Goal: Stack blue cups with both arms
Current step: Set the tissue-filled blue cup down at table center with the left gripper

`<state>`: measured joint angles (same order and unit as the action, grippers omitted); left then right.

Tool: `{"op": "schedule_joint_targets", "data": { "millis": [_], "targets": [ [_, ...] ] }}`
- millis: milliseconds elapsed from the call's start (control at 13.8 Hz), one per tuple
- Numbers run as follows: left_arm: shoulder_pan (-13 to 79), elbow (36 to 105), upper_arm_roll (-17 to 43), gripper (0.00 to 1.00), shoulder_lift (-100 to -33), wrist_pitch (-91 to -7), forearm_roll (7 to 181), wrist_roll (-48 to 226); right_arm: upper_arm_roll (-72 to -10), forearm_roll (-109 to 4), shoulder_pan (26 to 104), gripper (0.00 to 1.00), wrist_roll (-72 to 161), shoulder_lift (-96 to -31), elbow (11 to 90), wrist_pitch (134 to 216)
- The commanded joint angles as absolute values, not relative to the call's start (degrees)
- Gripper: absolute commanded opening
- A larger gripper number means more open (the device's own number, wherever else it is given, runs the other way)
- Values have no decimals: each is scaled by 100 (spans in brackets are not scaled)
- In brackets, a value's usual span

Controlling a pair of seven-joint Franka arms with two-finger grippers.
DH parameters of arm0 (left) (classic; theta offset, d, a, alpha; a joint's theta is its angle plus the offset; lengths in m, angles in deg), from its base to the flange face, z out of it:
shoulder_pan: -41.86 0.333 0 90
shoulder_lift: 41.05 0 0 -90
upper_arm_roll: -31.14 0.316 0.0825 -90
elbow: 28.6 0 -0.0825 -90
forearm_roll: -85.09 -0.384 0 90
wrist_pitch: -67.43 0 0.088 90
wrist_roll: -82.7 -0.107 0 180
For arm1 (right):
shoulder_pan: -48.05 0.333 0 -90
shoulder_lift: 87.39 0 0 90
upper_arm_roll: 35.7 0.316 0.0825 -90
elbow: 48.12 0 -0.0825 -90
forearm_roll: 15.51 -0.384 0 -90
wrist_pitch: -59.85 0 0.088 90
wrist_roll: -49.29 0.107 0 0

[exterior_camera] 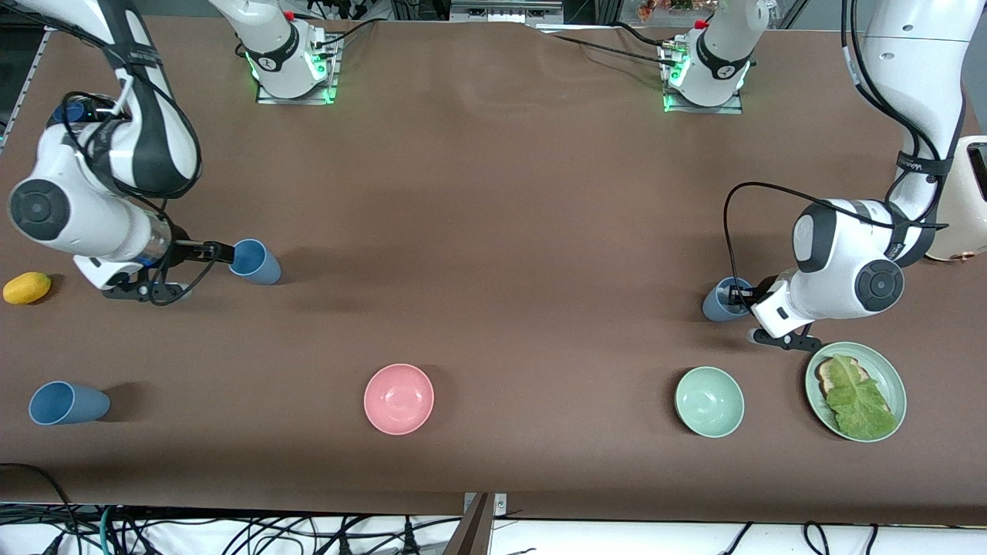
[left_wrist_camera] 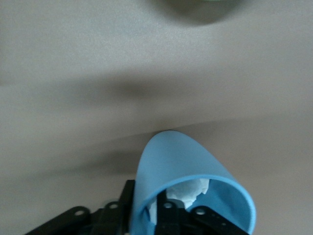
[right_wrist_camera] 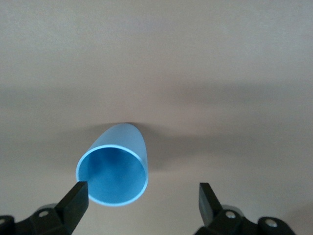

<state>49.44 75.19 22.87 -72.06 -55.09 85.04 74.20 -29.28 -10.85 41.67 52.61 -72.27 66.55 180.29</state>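
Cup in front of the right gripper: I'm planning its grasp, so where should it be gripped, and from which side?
Probably pinch the rim wall, one finger inside. The cup stands upright, mouth facing the open right gripper, so come down from above toward the mouth, as the left gripper does on its own cup.

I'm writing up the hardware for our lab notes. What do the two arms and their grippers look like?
Both arms are large and white, with black joint sections and round grey joint caps. Black cables loop along the forearms. Each base glows green and carries a small red part. The left gripper and right gripper are black two-finger units with flat, angular fingers and visible screw heads.
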Motion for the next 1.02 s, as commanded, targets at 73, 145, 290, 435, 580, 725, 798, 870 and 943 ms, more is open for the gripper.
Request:
{"op": "schedule_joint_targets", "data": {
  "millis": [73,145,290,435,580,725,798,870,943],
  "targets": [
    [4898,7353,2192,0,-7041,-5448,8377,7259,-2928,-1015,4119,100,5175,-7447,7273,18641],
    [4889,7239,2078,0,-7023,-5378,8377,7259,-2937,-1015,4111,100,5175,-7394,7308,18685],
    [4854,6993,1850,0,-7032,-5237,8465,7329,-2972,-1015,4119,100,5166,-7368,7343,18685],
    [4722,6843,1621,0,-7049,-5228,8474,7748,-2998,-1015,4119,100,5166,-7297,7378,18694],
    [4320,6607,1550,0,-7093,-5228,8797,8494,-3016,-1015,4111,100,5166,-7245,7370,18756],
    [3836,6316,1558,0,-7189,-5228,8887,9294,-3016,-1024,4111,100,5166,-7148,7361,18869],
    [3730,6324,1550,0,-7251,-5236,8878,9716,-3016,-1024,4111,100,5166,-7087,7361,18914],
    [3442,6315,1550,0,-7356,-5280,8895,10129,-3025,-1024,4111,100,5166,-7060,7361,18931],
    [3152,6315,1558,0,-7479,-5333,8913,10542,-3051,-1024,4111,100,5175,-7042,7361,18923]
  ]
}}
